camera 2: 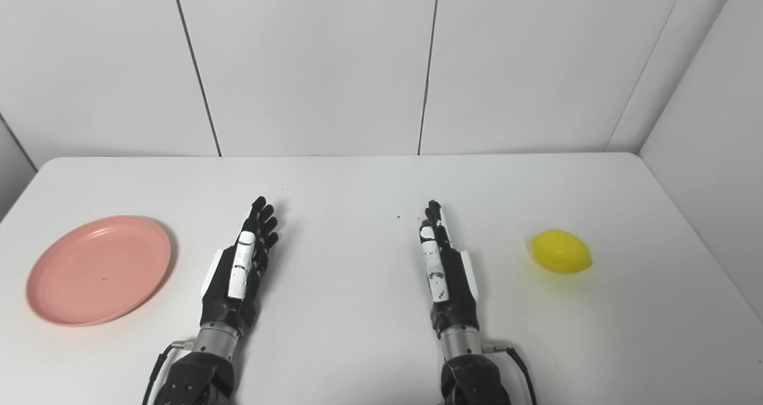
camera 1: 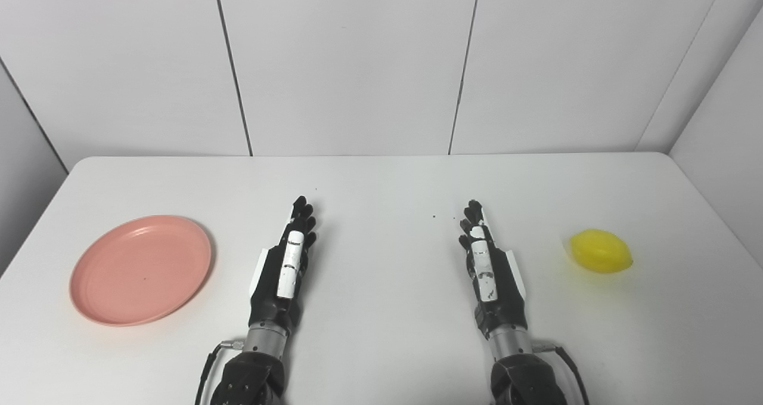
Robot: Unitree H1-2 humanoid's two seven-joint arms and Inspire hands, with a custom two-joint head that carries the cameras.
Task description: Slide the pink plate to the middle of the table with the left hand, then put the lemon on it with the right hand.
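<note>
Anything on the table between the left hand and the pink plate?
Nothing: only bare table separates the left hand from the pink plate, clear in both eye views.

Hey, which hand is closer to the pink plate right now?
Left. The left hand lies open just right of the pink plate, not touching it. The right hand lies farther right, nearer the lemon.
</note>
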